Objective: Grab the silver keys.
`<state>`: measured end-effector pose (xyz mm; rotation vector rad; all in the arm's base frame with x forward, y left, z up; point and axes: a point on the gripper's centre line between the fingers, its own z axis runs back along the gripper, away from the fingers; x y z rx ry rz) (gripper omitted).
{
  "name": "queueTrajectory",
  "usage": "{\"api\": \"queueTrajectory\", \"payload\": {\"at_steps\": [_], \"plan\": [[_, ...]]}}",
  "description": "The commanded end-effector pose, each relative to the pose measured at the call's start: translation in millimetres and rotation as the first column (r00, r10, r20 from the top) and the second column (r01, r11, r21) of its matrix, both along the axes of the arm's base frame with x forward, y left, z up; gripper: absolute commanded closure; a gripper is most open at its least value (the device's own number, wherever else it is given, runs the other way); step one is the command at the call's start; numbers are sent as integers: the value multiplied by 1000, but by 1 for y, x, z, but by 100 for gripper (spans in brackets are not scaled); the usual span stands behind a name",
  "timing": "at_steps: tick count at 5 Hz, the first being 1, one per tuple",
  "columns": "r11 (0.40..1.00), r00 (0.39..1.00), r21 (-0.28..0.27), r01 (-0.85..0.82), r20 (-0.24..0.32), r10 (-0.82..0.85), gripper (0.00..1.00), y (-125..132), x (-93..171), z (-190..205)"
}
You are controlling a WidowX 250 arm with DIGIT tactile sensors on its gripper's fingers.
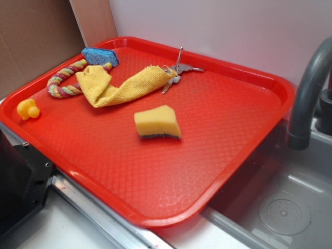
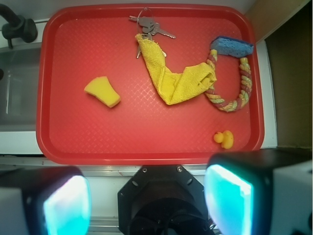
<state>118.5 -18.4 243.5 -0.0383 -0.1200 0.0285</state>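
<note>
The silver keys [image 1: 179, 70] lie at the far edge of the red tray [image 1: 207, 155], one key sticking up, touching the end of a yellow cloth [image 1: 119, 85]. In the wrist view the keys [image 2: 146, 24] are at the top middle of the tray [image 2: 122, 137], partly on the cloth [image 2: 171, 78]. My gripper [image 2: 146, 200] is open and empty, with its pads wide apart, high above and outside the tray's near edge, far from the keys. The gripper does not show in the exterior view.
On the tray are a yellow sponge [image 1: 157, 122] [image 2: 102, 91], a blue sponge [image 1: 99, 56] [image 2: 232, 46], a rope toy [image 1: 62, 83] [image 2: 239, 93] and a yellow duck [image 1: 28, 109] [image 2: 224, 139]. A grey faucet [image 1: 308, 93] and a sink [image 1: 280, 207] are beside the tray.
</note>
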Motion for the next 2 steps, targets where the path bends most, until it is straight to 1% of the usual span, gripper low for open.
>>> {"api": "queueTrajectory", "payload": {"at_steps": [1,2], "plan": [[1000,1000,0,0,0,0,0,0,0,0],[977,969,70,-200,161,187,0,-3,50,-24]]}}
